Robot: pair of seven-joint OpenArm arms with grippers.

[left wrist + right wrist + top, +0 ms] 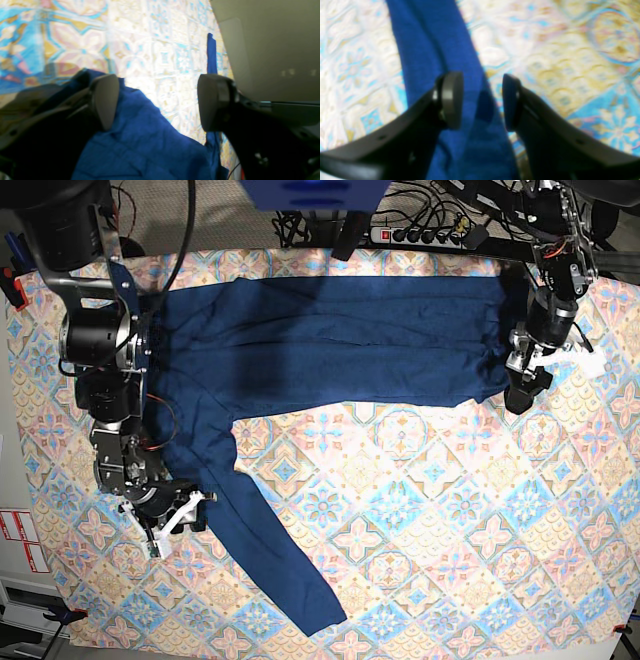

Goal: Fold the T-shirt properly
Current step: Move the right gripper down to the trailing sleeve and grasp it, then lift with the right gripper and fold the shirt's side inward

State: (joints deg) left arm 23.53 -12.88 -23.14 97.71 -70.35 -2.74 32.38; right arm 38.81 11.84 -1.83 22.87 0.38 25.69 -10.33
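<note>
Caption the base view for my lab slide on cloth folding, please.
Two open hands, left and right, poised at a navy long-sleeved shirt spread on a patterned tablecloth.

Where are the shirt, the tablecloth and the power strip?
shirt (330,340), base view, middle of the body.
tablecloth (440,510), base view, bare patterned area below the shirt.
power strip (420,232), base view, its middle, past the table's far edge.
</note>
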